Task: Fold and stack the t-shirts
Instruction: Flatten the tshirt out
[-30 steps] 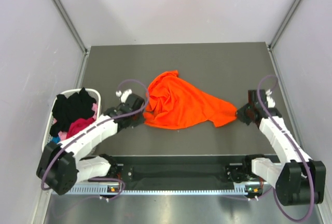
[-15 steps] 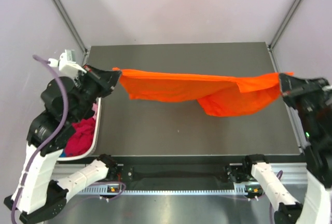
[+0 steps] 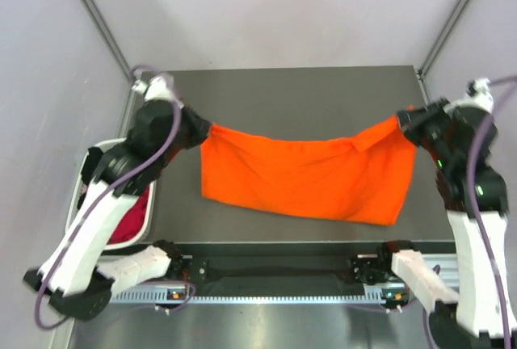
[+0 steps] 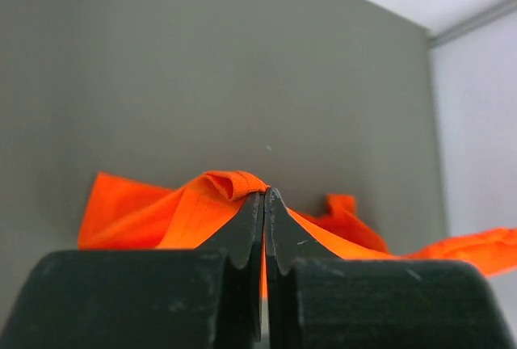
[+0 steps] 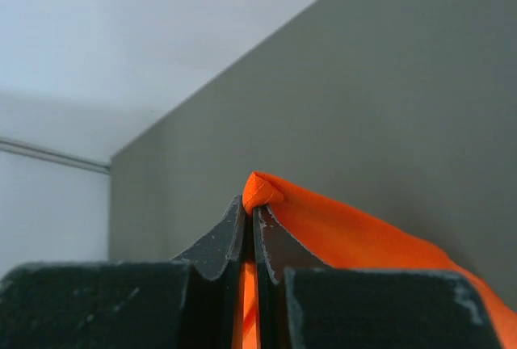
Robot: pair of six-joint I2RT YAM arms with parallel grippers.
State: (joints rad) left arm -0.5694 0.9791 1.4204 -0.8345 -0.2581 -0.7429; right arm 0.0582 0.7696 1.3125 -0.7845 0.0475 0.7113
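The bright orange t-shirt (image 3: 303,175) hangs stretched between my two grippers above the grey table (image 3: 275,90), sagging in the middle with its lower edge drooping towards the front. My left gripper (image 3: 208,131) is shut on its left top corner; the cloth bunches over the closed tips in the left wrist view (image 4: 264,195). My right gripper (image 3: 401,119) is shut on the right top corner, with an orange fold (image 5: 262,190) poking out above the tips (image 5: 250,206). A magenta t-shirt (image 3: 129,218) lies in the white basket (image 3: 81,183) at the left, mostly hidden by my left arm.
The white basket stands off the table's left edge beside the left wall. Grey walls and metal frame posts (image 3: 97,18) close in the table on the left, right and back. The arm bases and a slotted rail (image 3: 275,272) line the near edge.
Both grippers have risen with the orange shirt held between them. The shirt, a crumpled heap a second ago, now hangs as a spread sheet over the table.
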